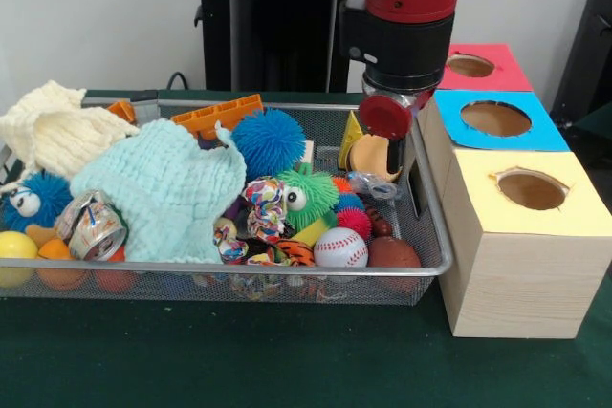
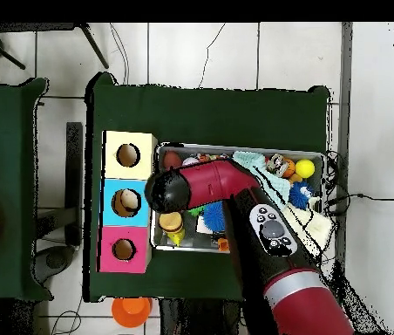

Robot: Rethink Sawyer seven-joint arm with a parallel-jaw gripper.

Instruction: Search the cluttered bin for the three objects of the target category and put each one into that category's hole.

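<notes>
The wire mesh bin [image 1: 239, 268] lies on the green table, full of toys. A small tan and brown toy burger [image 1: 373, 156] sits at the bin's far right corner, just under my gripper [image 1: 387, 126]. I cannot tell whether the gripper holds or touches it. In the overhead view the toy [image 2: 172, 222] lies at the bin's [image 2: 235, 146] left end, and the arm's wrist [image 2: 166, 190] hides the gripper. The red-topped box's hole [image 1: 470, 65] is the farthest of the three, right of the bin; it also shows in the overhead view [image 2: 124, 249].
The blue-topped box [image 1: 495, 140] and the yellow-topped box [image 1: 516, 265] stand against the bin's right side. In the bin lie a mint knitted cloth [image 1: 163, 188], a cream cloth [image 1: 53, 131], a blue puffer ball [image 1: 269, 140], a green one [image 1: 308, 196] and a baseball [image 1: 340, 247].
</notes>
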